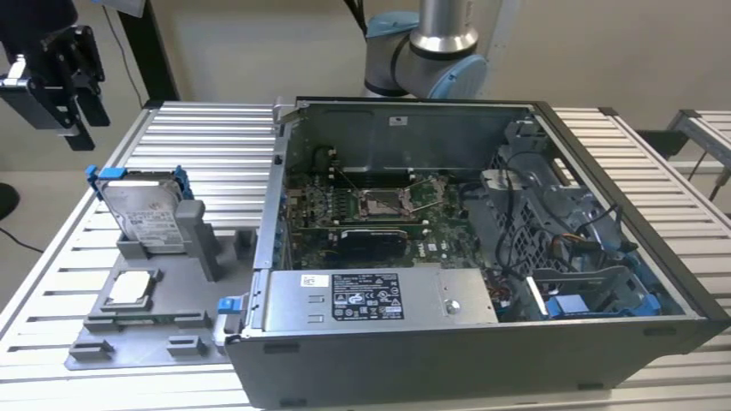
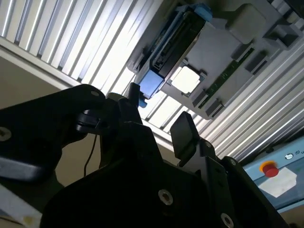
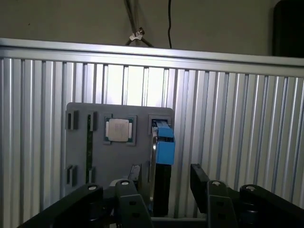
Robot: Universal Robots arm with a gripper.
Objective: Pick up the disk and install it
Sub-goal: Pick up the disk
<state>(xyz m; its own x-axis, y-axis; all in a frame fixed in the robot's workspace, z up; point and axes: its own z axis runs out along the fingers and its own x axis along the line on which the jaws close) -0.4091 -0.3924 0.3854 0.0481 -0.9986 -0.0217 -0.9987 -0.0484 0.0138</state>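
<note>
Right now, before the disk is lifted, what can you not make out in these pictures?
1. Bottom of the disk: exterior view, sunk in the grey holder.
2. Label of the disk: first wrist view, it shows edge-on.
3. Any free slot in the computer case: exterior view, cables cover the exterior view's right side.

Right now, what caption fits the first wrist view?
Open gripper hangs above the disk, which stands on edge in a grey fixture.
</note>
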